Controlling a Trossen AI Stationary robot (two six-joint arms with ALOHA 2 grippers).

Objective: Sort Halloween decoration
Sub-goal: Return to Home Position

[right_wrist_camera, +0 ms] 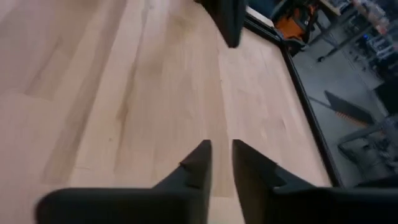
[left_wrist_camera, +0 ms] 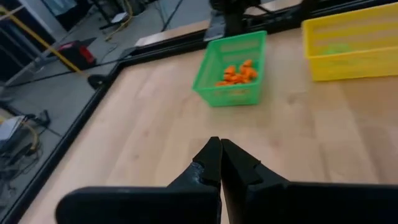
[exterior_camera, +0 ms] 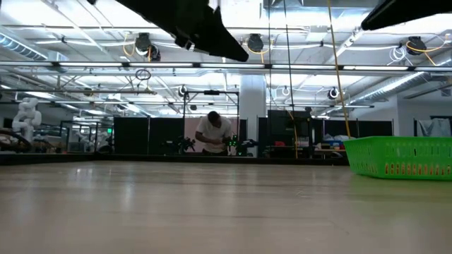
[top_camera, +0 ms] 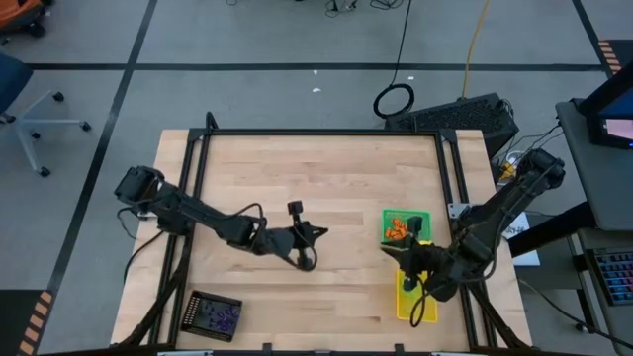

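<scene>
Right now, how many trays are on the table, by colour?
green tray: 1
yellow tray: 1
black tray: 1
Total: 3

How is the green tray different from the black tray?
The green tray holds orange trinkets; the black tray holds purple trinkets. The green tray sits on the right arm's side, beside the right gripper; the black tray sits at the table's edge on the left arm's side, apart from the left gripper. Both are rectangular and stand on the wooden table.
</scene>
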